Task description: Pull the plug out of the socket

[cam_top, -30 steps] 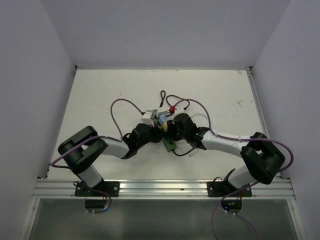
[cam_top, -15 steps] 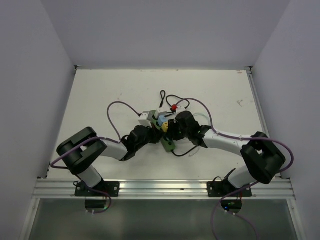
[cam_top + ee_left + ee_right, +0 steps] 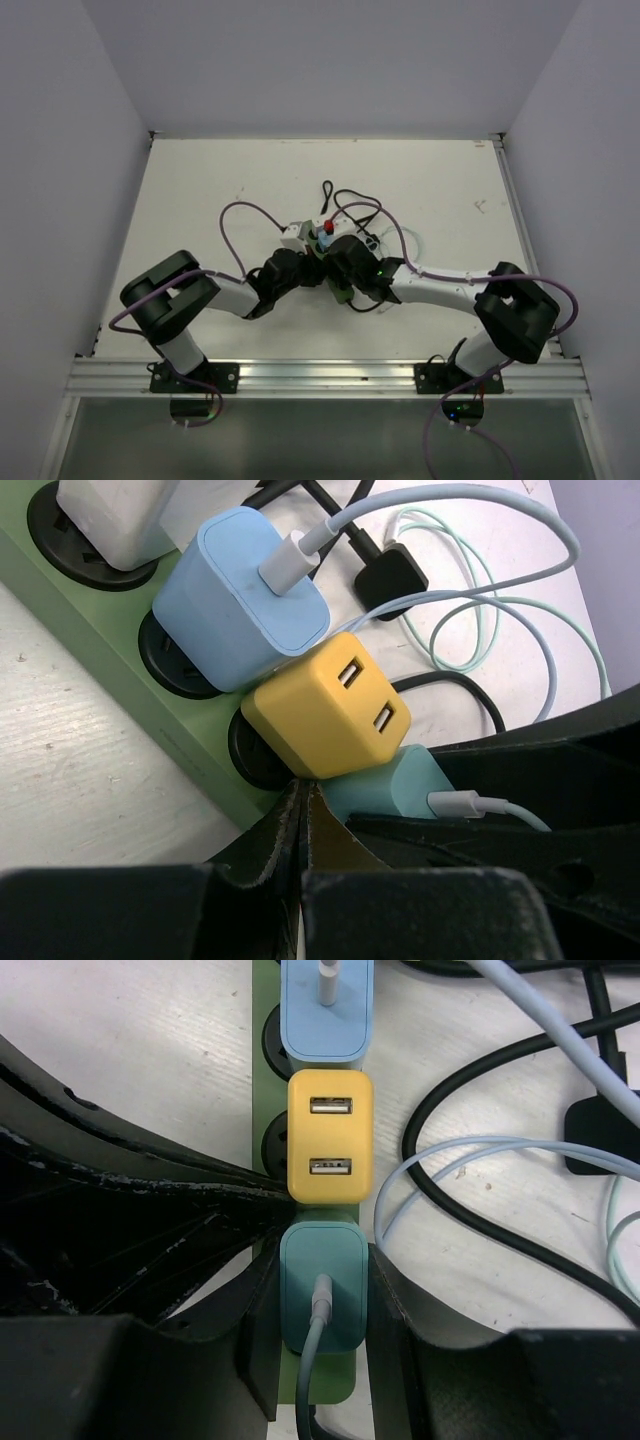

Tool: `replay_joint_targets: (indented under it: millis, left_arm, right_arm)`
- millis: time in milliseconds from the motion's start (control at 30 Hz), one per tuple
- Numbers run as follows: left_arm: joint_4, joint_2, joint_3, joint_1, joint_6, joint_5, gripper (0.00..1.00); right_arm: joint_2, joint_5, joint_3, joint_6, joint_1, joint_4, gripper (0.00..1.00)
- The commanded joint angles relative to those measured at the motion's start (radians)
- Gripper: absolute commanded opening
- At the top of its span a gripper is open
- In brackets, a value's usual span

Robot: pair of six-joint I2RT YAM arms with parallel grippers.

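Observation:
The socket (image 3: pixel 120 650) is a long green strip with a row of plugs in it: white (image 3: pixel 110 515), blue (image 3: pixel 245 605), yellow (image 3: pixel 325 705) and teal (image 3: pixel 385 785). In the right wrist view my right gripper (image 3: pixel 322 1305) is shut on the teal plug (image 3: pixel 322 1260), one finger on each side, at the end of the socket (image 3: pixel 340 1378). The plug still sits in the strip. My left gripper (image 3: pixel 303 800) is shut with nothing in it, its tips against the strip just below the yellow plug. From above, both grippers meet over the socket (image 3: pixel 340 291).
Pale blue, mint and black cables (image 3: pixel 480 630) lie looped on the white table beside the strip. A black plug end (image 3: pixel 392 575) rests among them. A red part (image 3: pixel 326 229) shows at the strip's far end. Grey walls stand on three sides.
My right gripper has turned and now covers the plugs in the top view. The red part has swung left. The left arm has barely moved.

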Motion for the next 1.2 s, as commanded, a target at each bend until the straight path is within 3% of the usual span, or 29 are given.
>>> replay_joint_targets:
  millis: [0,433,533,800,900,1033,1167]
  left_arm:
    - [-0.311,0.139,0.025,0.023,0.039,-0.042,0.00]
    - [-0.365,0.191,0.089,0.029,0.048,-0.026,0.00]
    - [-0.363,0.191,0.088,0.029,0.048,-0.025,0.00]
    - [-0.363,0.191,0.086,0.030,0.050,-0.019,0.00]
    - [-0.363,0.191,0.085,0.032,0.048,-0.019,0.00]
    - [-0.362,0.193,0.086,0.032,0.050,-0.020,0.00]
    - [-0.363,0.196,0.088,0.032,0.050,-0.019,0.00]
  right_arm:
    - [0.023,0.059,0.047,-0.020,0.077,-0.065,0.00]
    - [0.136,0.234,0.140,-0.030,0.192,-0.149,0.00]
    - [0.117,0.208,0.113,-0.005,0.189,-0.131,0.00]
    - [-0.030,-0.170,-0.038,0.093,-0.004,0.013,0.00]
    - [-0.048,-0.232,-0.052,0.105,-0.033,0.030,0.00]
    - [-0.036,-0.206,-0.018,0.075,-0.033,-0.003,0.00]
    - [-0.006,-0.070,0.037,0.024,0.017,-0.088,0.00]
